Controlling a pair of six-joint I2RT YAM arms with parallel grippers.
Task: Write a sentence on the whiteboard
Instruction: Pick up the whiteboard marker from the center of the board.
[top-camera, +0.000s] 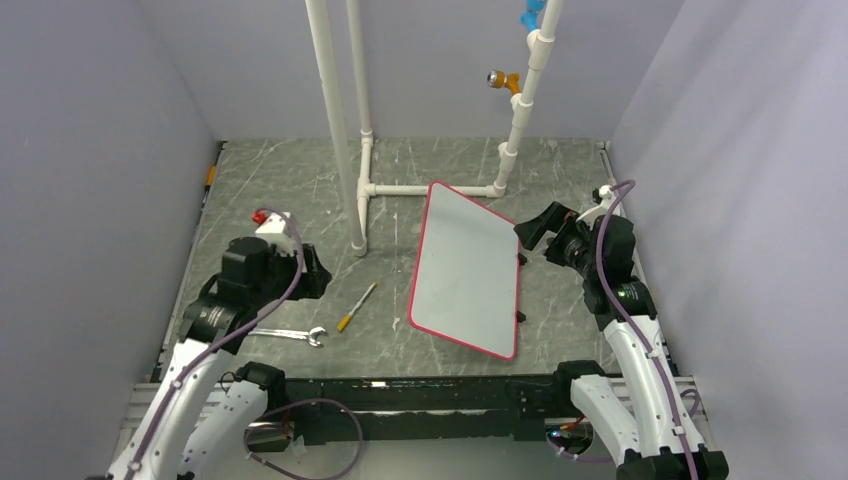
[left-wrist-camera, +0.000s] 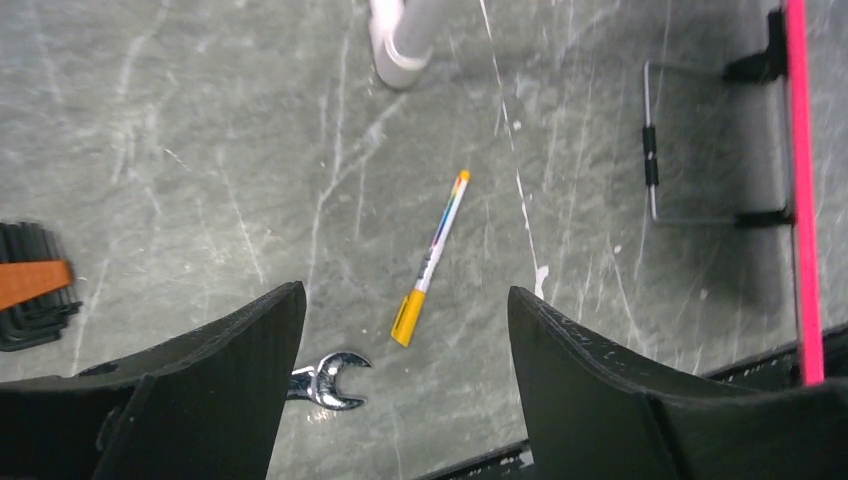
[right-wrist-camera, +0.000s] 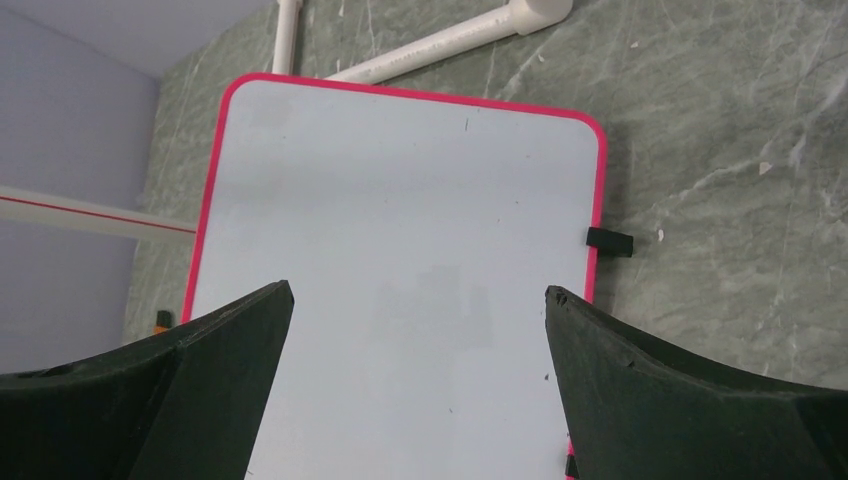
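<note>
The whiteboard (top-camera: 468, 270) lies right of centre on the table, pale, with a red-pink rim; its face is blank and no sentence shows on it. It fills the right wrist view (right-wrist-camera: 400, 220), and its rim shows in the left wrist view (left-wrist-camera: 797, 150). A marker with an orange-yellow cap (top-camera: 356, 306) lies on the table left of the board, and also shows in the left wrist view (left-wrist-camera: 430, 260). My left gripper (top-camera: 312, 272) (left-wrist-camera: 405, 295) is open and empty, to the left of the marker. My right gripper (top-camera: 530, 232) (right-wrist-camera: 418, 292) is open and empty over the board's right side.
A steel wrench (top-camera: 290, 336) (left-wrist-camera: 325, 378) lies near the front edge, close to the marker. A white PVC pipe frame (top-camera: 340, 130) stands behind the board, with a foot (left-wrist-camera: 400, 45) near the marker. A black hex key set (left-wrist-camera: 30, 290) lies at the left. Walls enclose the table.
</note>
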